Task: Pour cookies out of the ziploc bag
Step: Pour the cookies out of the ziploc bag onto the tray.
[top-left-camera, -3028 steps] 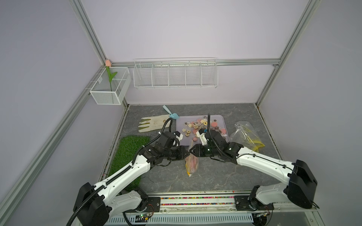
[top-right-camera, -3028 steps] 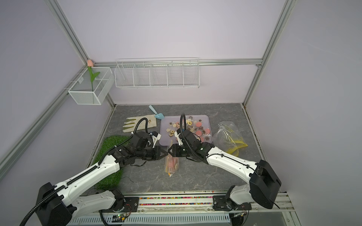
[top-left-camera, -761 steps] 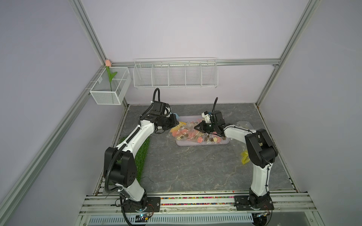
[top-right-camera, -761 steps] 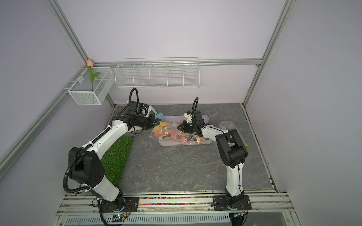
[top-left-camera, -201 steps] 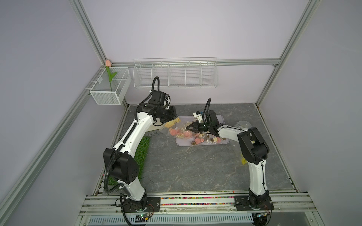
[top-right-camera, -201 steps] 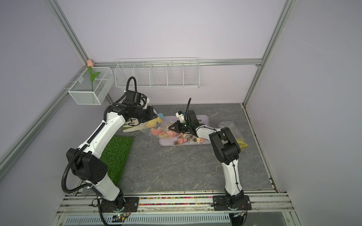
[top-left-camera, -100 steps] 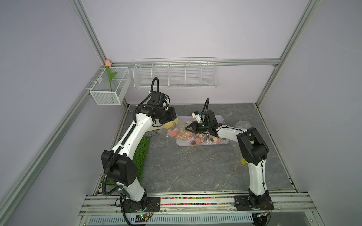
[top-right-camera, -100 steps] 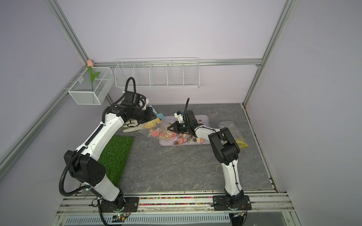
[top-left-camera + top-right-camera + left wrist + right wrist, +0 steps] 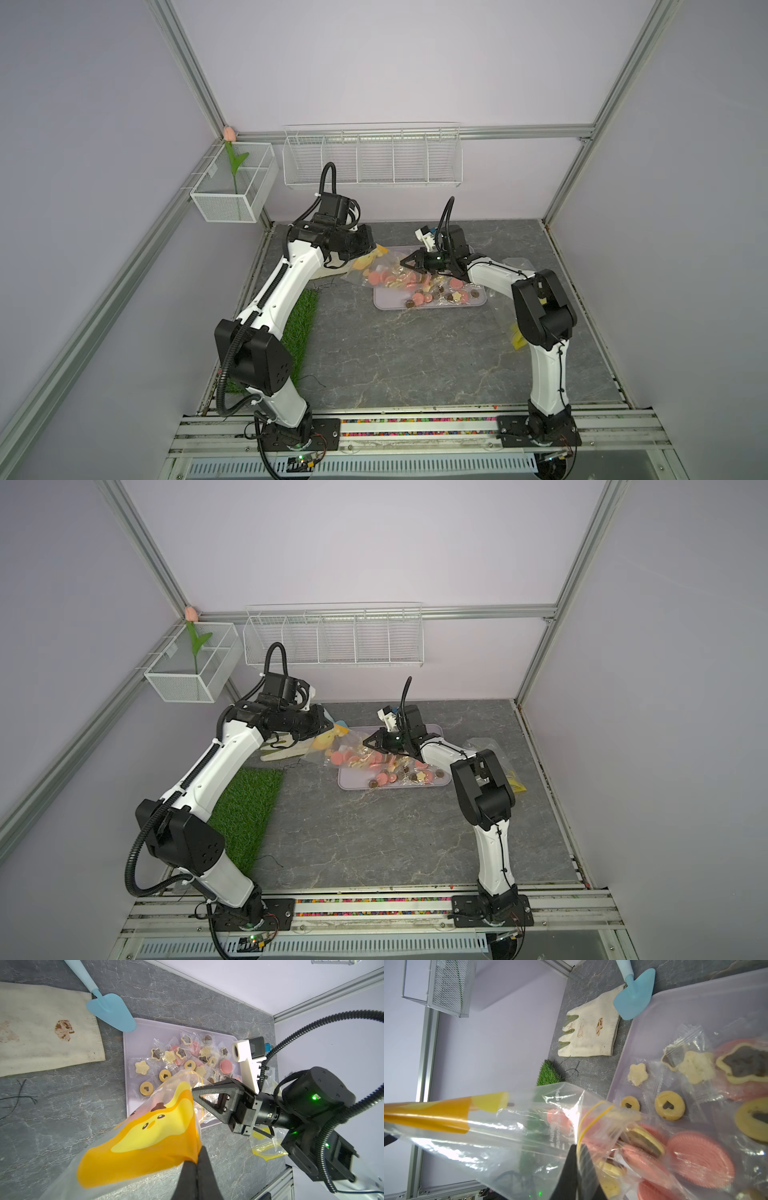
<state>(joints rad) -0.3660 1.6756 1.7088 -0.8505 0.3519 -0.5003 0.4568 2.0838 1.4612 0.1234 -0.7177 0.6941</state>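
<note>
Arms fwd, L pincer [image 9: 196, 1157] & R pincer [image 9: 577, 1148] both closed tight.

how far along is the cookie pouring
Done: many cookies already lie on the tray. In hand: the left gripper holds the ziploc bag raised by its bottom, and the right gripper pinches its mouth over the tray. Left: several pink ones sit inside near the mouth.

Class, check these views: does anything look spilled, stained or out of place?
Yes: the cream glove carries brown stains, and a loose black thread lies on the tabletop near it.
</note>
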